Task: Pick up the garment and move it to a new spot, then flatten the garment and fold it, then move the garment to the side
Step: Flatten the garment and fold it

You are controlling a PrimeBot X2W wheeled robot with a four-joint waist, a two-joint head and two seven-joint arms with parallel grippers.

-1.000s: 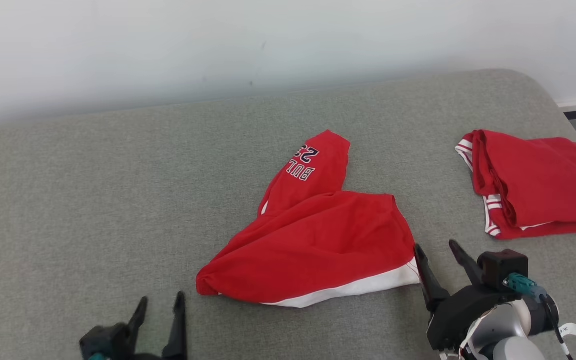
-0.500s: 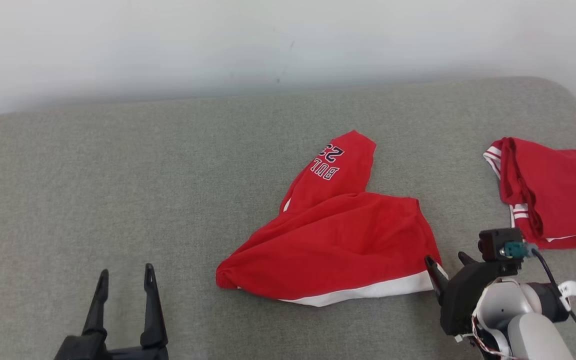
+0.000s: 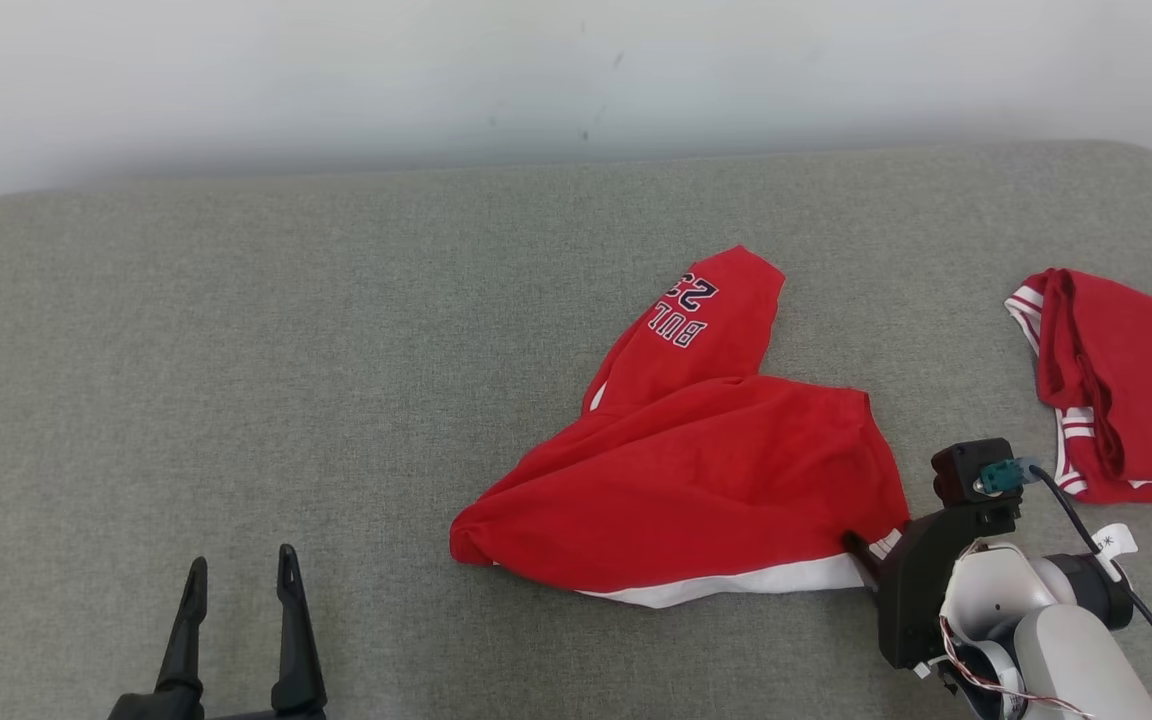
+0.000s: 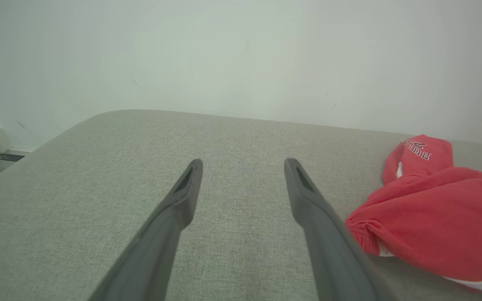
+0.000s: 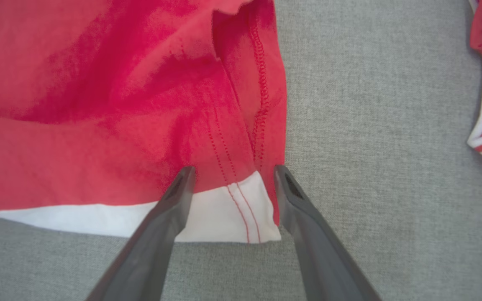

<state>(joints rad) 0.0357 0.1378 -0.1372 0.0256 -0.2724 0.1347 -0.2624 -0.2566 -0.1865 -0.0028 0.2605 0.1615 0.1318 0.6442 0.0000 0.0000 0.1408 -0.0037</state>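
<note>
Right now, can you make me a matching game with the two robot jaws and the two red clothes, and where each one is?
1 left jaws
2 right jaws
3 lettered garment
4 striped garment

A far right on the cushion
B open over bare cushion
C open, astride a white hem corner
D crumpled, mid-cushion

Pairs: 1-B, 2-C, 3-D, 4-A

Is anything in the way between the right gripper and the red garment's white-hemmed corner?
Nothing visible. The open right gripper is right at the red garment, one finger on either side of the white-hemmed corner on the grey cushion. The other folded garment lies apart, off to the right.
</note>
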